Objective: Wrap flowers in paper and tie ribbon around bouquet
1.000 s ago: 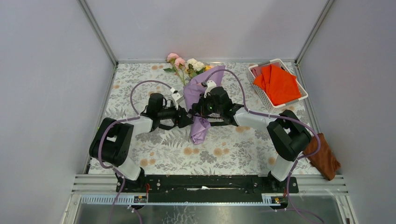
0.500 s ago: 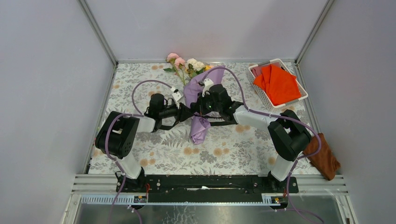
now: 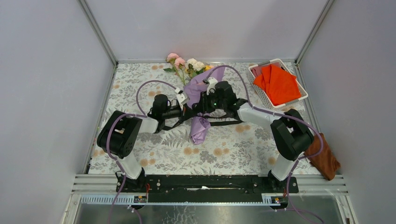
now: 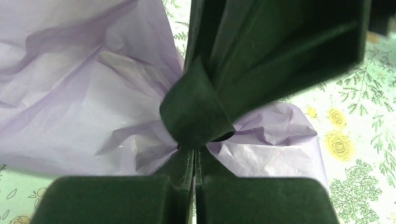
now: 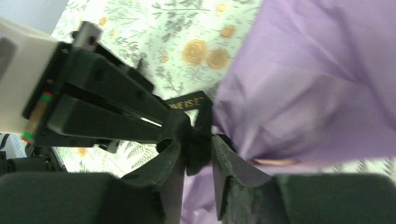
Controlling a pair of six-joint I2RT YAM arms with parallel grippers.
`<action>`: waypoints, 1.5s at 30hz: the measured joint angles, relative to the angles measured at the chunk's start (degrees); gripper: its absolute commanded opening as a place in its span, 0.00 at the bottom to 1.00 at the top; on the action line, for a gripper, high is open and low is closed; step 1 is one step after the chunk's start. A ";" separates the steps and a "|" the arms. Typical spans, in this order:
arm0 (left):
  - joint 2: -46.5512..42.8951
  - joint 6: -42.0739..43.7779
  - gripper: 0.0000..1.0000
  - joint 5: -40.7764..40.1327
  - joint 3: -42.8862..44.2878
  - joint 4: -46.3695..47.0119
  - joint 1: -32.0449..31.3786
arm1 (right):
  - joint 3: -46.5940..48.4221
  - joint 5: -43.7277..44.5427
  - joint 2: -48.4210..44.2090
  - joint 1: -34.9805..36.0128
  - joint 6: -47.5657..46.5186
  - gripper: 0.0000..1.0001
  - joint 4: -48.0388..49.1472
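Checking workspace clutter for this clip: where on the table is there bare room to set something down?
Free: the near strip of table between the arm bases and the bouquet's tip, and the far-left corner beside the flowers. Crowded: the centre, where the left hand and right hand meet at the ribbon, and the basket corner.

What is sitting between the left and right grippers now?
The black ribbon, knotted round the pinched lilac paper; both wrist views show it.

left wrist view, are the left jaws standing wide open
No, the left gripper has its jaws pressed together at the black ribbon loop, against the lilac paper.
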 measured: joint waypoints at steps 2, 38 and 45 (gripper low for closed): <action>0.00 -0.85 0.00 -0.02 0.00 0.02 -0.04 | 0.00 -1.14 -0.92 -2.45 -0.46 0.47 -2.99; -2.03 -4.81 0.00 -2.45 -1.95 3.06 -0.50 | 12.07 13.20 10.99 -15.34 -70.23 0.55 -58.21; -2.03 -4.31 0.00 -2.43 -1.92 3.06 -0.50 | 11.96 17.86 11.06 -15.34 -69.77 0.00 -57.94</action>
